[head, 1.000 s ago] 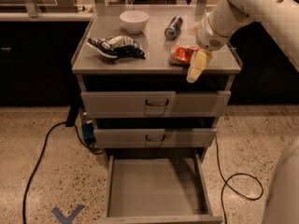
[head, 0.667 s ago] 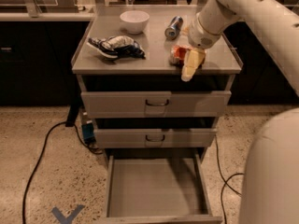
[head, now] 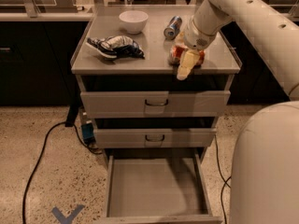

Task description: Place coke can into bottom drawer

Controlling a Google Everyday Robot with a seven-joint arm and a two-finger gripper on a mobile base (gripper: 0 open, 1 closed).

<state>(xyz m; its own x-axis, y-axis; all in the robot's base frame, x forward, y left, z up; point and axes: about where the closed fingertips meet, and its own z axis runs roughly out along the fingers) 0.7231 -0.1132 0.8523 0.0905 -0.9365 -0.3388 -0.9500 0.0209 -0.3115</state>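
The coke can (head: 175,53) is a red-orange shiny object lying near the front right edge of the grey cabinet top (head: 154,55). My gripper (head: 184,68) is right over it and covers its middle, with red showing on both sides of the wrist. The gripper tip hangs just past the top's front edge. The bottom drawer (head: 156,185) is pulled out below, and its flat grey floor is bare.
A slim blue-and-silver can (head: 173,27) lies behind the coke can. A white bowl (head: 133,21) and a dark-blue-and-white bag (head: 114,47) sit to the left. Two upper drawers (head: 155,104) with loop handles are shut. A black cable (head: 42,148) runs across the floor at left.
My arm has shifted a little to the left, so the gripper now covers more of the coke can. The can and the drawers have not moved.
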